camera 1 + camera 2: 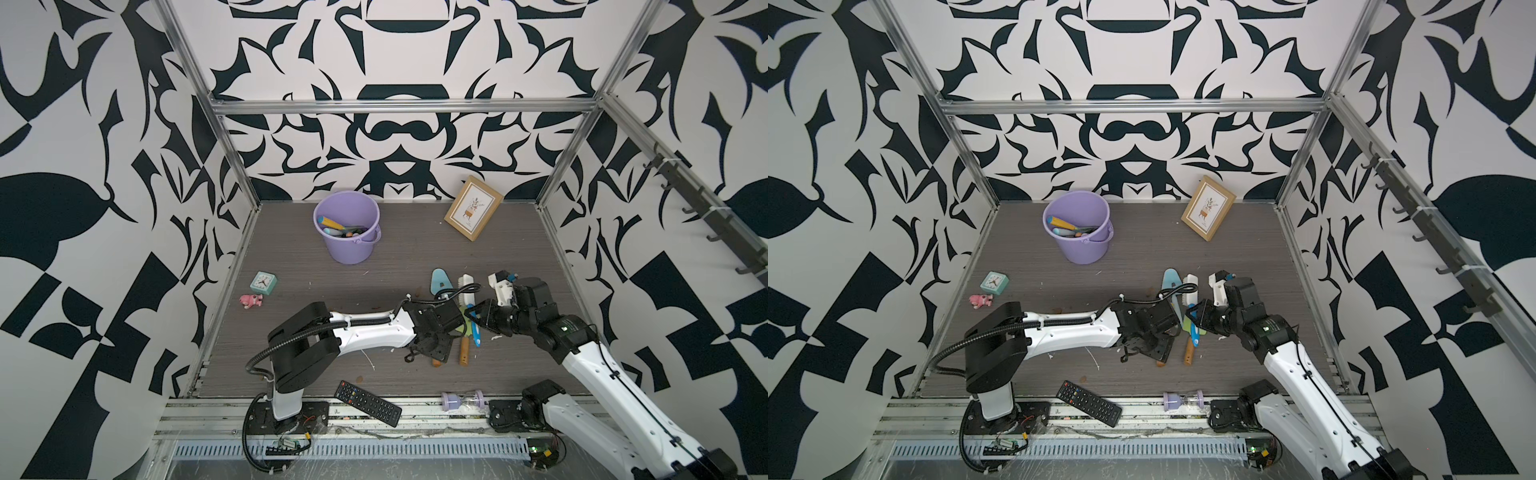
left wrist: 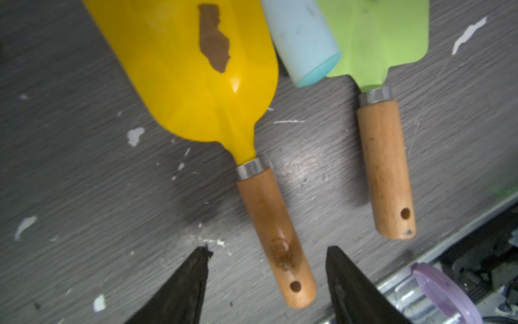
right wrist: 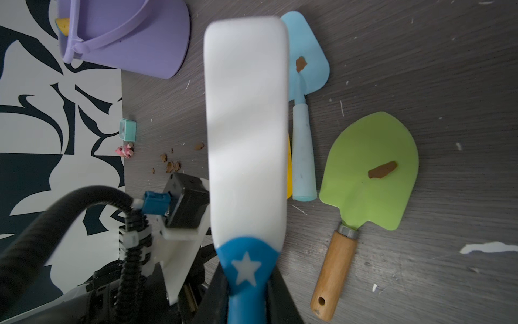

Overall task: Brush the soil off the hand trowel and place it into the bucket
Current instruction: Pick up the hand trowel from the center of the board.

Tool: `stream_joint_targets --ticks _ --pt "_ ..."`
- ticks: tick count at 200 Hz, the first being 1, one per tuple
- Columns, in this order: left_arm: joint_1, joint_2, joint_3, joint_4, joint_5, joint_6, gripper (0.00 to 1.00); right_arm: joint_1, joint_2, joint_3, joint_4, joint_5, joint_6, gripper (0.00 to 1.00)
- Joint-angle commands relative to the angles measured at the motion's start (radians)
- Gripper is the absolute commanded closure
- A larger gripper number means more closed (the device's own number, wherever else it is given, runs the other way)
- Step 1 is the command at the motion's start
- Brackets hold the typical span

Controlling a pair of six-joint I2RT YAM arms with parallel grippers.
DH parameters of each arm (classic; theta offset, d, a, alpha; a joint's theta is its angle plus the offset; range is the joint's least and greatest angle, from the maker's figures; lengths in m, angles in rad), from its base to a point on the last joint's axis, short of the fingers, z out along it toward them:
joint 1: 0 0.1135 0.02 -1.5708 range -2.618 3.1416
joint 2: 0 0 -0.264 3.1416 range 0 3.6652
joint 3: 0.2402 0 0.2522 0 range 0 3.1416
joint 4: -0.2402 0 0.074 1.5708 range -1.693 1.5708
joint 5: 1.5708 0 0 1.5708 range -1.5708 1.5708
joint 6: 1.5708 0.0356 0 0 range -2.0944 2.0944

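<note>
**Brush (image 3: 246, 126) clamped right, left gripper (image 2: 267, 249) open at yellow trowel (image 2: 196, 78)**

Brush's blue handle is pinched in the right gripper (image 3: 246, 280), white head out over the table (image 1: 291, 257). Left fingers stand apart either side of the yellow trowel's wooden handle end, no contact seen. Soil (image 2: 214, 36) patch on its blade. Green trowel (image 3: 370, 168) and blue trowel (image 3: 305, 67) just beside, both soiled. Bucket (image 1: 349, 249) upright at 11 o'clock on the table, well apart.
</note>
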Motion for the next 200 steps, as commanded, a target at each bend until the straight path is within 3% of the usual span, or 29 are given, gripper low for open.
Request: stream_joint_targets --ticks 1,32,93,141,200 --pt "-0.002 0.055 0.057 -0.044 0.029 0.017 0.31 -0.008 -0.026 -0.004 0.046 -0.02 -0.011 1.0" --pt "-0.003 0.12 0.107 -0.106 0.014 0.021 0.33 -0.014 -0.037 -0.016 0.05 -0.03 -0.008 1.0" --pt "-0.007 0.124 0.071 -0.128 -0.019 0.0 0.37 -0.021 -0.045 -0.037 0.075 -0.045 0.002 1.0" --pt "-0.007 0.111 0.05 -0.137 -0.047 -0.013 0.52 -0.023 -0.055 -0.043 0.083 -0.057 0.01 1.0" --pt "-0.006 0.076 0.014 -0.133 -0.084 -0.026 0.61 -0.023 -0.057 -0.053 0.095 -0.068 0.018 1.0"
